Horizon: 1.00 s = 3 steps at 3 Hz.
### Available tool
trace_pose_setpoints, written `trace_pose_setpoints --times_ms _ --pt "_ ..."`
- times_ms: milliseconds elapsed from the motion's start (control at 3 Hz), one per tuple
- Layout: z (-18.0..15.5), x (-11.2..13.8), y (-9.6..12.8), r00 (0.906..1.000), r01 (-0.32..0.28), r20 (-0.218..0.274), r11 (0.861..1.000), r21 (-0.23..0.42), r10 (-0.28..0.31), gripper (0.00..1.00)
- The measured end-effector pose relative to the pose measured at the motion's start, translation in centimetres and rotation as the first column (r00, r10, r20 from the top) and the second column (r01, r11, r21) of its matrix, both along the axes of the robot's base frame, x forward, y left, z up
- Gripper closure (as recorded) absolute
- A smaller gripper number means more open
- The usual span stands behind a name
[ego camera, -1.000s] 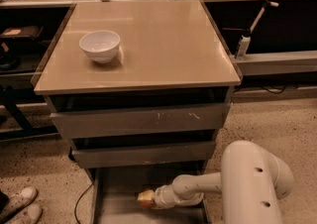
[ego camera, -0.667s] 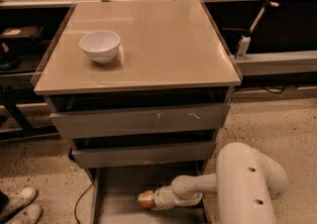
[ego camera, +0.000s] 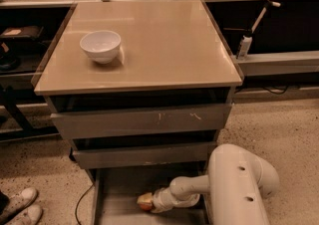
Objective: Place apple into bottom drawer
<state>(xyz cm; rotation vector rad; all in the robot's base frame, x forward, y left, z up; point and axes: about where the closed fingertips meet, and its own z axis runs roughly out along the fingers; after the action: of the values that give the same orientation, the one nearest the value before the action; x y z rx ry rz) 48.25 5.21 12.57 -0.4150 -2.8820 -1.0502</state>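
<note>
- Reaching low from the right, the robot's cream arm (ego camera: 238, 183) puts its end effector (ego camera: 152, 202) inside the open bottom drawer (ego camera: 119, 191), near its middle.
- The apple (ego camera: 145, 201), small, round and red-orange, sits at the end effector's tip, low over the drawer floor.
- The end effector is clamped on the apple.
- Done well, this step likely means lowering until the fruit rests on the floor, then letting go gently, since a round apple may roll on flat metal.
- The drawer is a shallow grey metal tray with low walls.
- Above, a smooth beige table (ego camera: 164, 40) carries a glossy white bowl (ego camera: 100, 46), well apart from the apple.
</note>
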Motion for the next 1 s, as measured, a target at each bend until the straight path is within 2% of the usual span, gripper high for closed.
trace_pose_setpoints --times_ms 333,1000 --pt "0.00 0.00 0.00 1.0000 0.000 0.000 1.000 0.000 0.000 0.81" --pt "0.00 -0.01 0.01 1.0000 0.000 0.000 1.000 0.000 0.000 0.34"
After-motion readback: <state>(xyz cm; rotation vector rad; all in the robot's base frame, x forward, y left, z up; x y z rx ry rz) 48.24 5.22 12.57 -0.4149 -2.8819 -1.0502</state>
